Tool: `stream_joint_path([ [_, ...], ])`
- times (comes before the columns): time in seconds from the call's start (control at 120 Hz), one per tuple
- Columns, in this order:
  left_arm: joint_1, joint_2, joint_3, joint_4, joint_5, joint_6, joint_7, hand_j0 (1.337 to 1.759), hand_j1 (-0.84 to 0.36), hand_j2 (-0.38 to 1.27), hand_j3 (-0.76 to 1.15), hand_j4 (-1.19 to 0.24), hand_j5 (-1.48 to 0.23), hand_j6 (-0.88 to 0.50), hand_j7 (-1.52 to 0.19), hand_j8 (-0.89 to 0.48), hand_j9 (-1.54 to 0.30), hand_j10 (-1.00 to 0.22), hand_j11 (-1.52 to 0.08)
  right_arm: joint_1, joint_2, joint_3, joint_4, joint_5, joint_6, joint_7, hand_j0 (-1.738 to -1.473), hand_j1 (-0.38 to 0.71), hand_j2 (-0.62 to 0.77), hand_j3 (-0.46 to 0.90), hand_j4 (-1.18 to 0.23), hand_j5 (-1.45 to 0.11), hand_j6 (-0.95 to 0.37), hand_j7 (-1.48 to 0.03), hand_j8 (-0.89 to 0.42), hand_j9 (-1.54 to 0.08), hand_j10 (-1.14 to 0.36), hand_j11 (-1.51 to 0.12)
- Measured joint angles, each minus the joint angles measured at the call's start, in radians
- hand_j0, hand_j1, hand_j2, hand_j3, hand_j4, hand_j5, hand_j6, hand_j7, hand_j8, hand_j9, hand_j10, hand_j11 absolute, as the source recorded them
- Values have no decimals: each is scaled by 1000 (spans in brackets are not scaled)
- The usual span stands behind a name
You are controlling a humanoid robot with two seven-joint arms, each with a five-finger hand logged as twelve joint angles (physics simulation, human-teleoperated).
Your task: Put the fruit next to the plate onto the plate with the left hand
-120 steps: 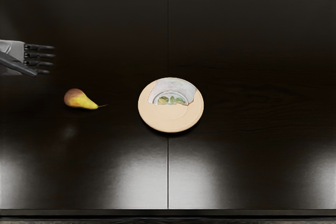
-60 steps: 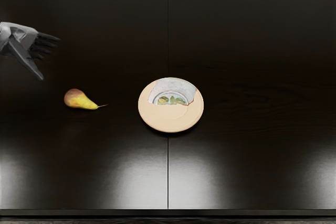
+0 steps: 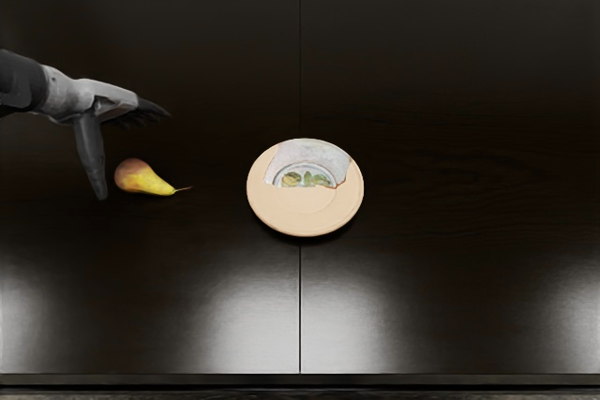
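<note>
Beside plate (image 3: 305, 213), yellow-red pear (image 3: 141, 177)

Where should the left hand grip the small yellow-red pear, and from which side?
Grip the yellow-red pear around its rounded end, coming from above-left: it lies flat, thin neck and stem pointing toward the round tan plate, and the left hand hovers there.

Left arm (image 3: 21, 83) cut off by the picture's left edge; only the forearm and the left robot hand (image 3: 94, 108) show. Its fingers (image 3: 142, 111) are dark against the dark bench (image 3: 450, 278) and run together, so they can't be told apart. Thumb tip hangs near the pear (image 3: 139, 176); whether it touches the bench is unclear. Plate (image 3: 305, 214) bears a grey-white patch with green-yellow marks, too small to identify. Bench runs out of frame left and right.
</note>
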Motion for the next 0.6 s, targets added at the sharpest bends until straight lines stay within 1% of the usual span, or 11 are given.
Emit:
stream_joint_path([
  [0.192,6,-2,0,-26,150,0,0,1658,295,10,0,-50,-60,-51,-60,-51,-60,-49,-60,0,0,0,0,0,0,0,-1658,-349,0,0,0,0,0,0,0,0,0,0],
  [0.325,5,-12,0,-30,197,0,0,1658,284,12,0,-59,-71,-60,-71,-60,-71,-58,-71,0,0,0,0,0,0,0,-1658,-349,0,0,0,0,0,0,0,0,0,0],
  [0.4,44,-34,2,-31,240,20,0,1658,279,13,0,-63,-77,-64,-77,-64,-77,-62,-77,0,0,0,0,0,0,0,-1658,-349,0,0,0,0,0,0,0,0,0,0],
  [0.475,58,-45,3,-29,276,44,0,1658,276,13,0,-66,-81,-67,-81,-67,-81,-66,-81,0,0,0,0,0,0,0,-1658,-349,0,0,0,0,0,0,0,0,0,0],
  [0.533,92,-65,4,-28,321,86,0,1658,273,14,0,-68,-84,-70,-83,-69,-83,-68,-83,0,0,0,0,0,0,0,-1658,-349,0,0,0,0,0,0,0,0,0,0],
  [0.6,95,-73,5,-28,358,155,0,1658,272,14,0,-70,-86,-72,-85,-71,-85,-69,-85,0,0,0,0,0,0,0,-1658,-349,0,0,0,0,0,0,0,0,0,0],
])
